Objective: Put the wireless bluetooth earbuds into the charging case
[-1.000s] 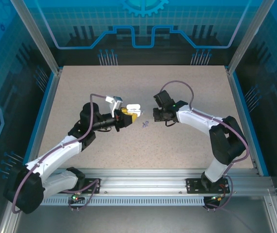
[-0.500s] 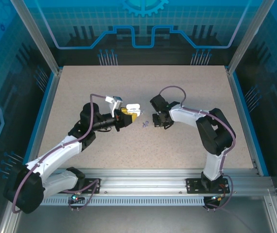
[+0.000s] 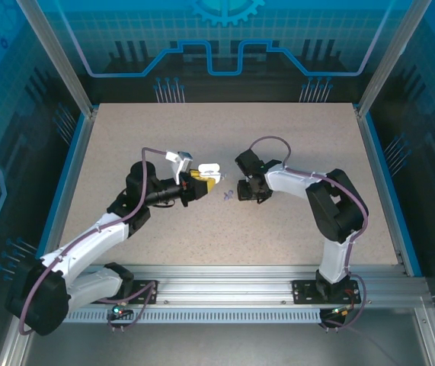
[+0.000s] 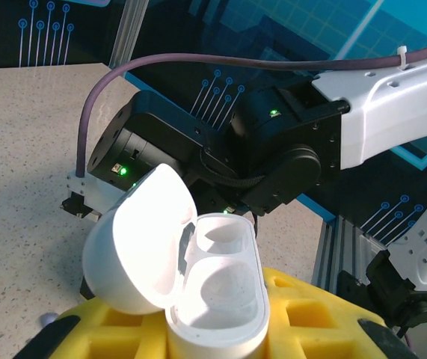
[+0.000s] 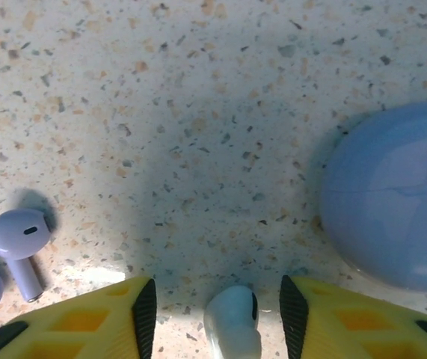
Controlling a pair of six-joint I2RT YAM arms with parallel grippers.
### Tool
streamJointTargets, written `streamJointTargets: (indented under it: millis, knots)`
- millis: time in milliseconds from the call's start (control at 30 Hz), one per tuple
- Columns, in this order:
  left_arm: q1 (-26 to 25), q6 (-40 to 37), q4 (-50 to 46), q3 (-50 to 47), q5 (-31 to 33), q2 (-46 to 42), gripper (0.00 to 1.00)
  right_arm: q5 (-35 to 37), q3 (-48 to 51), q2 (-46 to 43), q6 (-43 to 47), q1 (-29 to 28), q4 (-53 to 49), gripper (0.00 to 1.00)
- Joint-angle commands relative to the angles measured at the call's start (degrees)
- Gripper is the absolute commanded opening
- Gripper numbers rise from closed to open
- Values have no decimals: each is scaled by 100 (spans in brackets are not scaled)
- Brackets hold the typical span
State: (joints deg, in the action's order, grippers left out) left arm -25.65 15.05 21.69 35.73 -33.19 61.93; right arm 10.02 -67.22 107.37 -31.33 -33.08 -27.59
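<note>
Slippage looked the first risk at the left, where the left gripper (image 3: 202, 185) was clamped shut on the charging case (image 4: 217, 299). Its lid (image 4: 134, 250) was swung open and both wells were bare. A smooth shell pinched low between yellow pads (image 4: 314, 329) could probably twist or tip if an earbud were pushed in off-centre. The raised lid could also catch an incoming finger. Between the two arms, a lavender earbud (image 5: 19, 238) lay loose on the speckled table (image 3: 278, 137), with another pale piece just beside it at the frame edge. Either would likely skitter off if brushed. Further right, the right gripper (image 5: 217, 288) hovered low over the table with its jaws parted. A whitish earbud (image 5: 232, 325) sat between the yellow fingers (image 5: 86, 321) with a gap on each side, so nothing was gripped. Closing on so small and rounded a piece might squeeze it out sideways or pick it up crooked, leaving the stem misaligned with its well. At the far right, a pale-blue rounded object (image 5: 392, 202) rested near that finger and could be nudged by a wide sweep.
</note>
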Motion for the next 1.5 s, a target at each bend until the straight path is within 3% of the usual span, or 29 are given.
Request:
streamJointTargets:
  millis: [0, 300, 500, 633, 1467]
  knots:
    - [35, -100, -33, 22, 32, -77, 16, -150, 29, -322, 91, -41, -131, 53]
    - [34, -124, -74, 75, 14, -67, 16, 126, 530, -1006, 139, 157, -185, 50]
    - [29, -134, -101, 118, 3, -67, 16, 229, 843, -1162, 162, 215, -264, 27]
    - [34, -140, -115, 136, 4, -67, 16, 144, 1013, -1099, 98, 206, -125, 20]
    - [29, -110, -130, 120, -56, -94, 16, -63, 451, -233, -299, -330, 266, 20]
